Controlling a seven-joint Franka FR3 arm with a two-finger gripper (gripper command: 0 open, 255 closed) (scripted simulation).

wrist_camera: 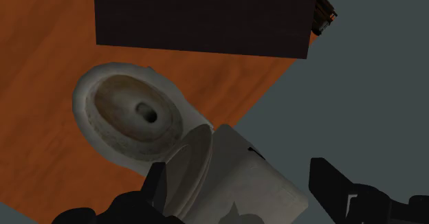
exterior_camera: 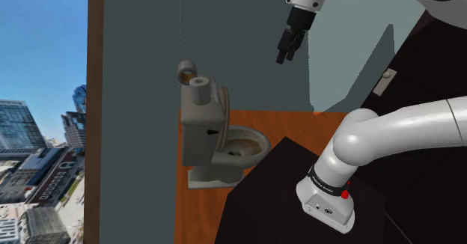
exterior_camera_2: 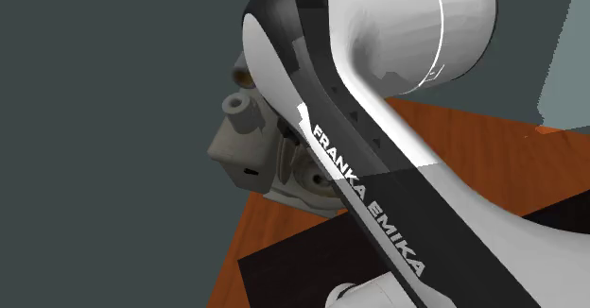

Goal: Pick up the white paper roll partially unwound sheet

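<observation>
A pale paper roll [exterior_camera: 199, 86] stands upright on the tank of a grey-white toilet [exterior_camera: 203, 134]; the second exterior view has the roll [exterior_camera_2: 242, 110] left of the arm. A second, darker roll [exterior_camera: 186, 71] with a brown core sits just behind it against the wall. My gripper [exterior_camera: 282, 55] hangs high in the air, well to the shoulder view's right of both rolls and above them, pointing down. In the wrist view the gripper [wrist_camera: 240, 192] is open, its black fingers [wrist_camera: 155, 182] apart over the tank lid [wrist_camera: 240, 174], with nothing between them.
The toilet bowl [wrist_camera: 134, 116] is open, its seat lid raised. A dark grey wall [exterior_camera: 142, 25] backs the toilet. The black stand [wrist_camera: 206, 16] sits on the orange-brown floor [exterior_camera: 198, 205] close to the bowl. The white arm [exterior_camera_2: 378, 164] blocks much of the second exterior view.
</observation>
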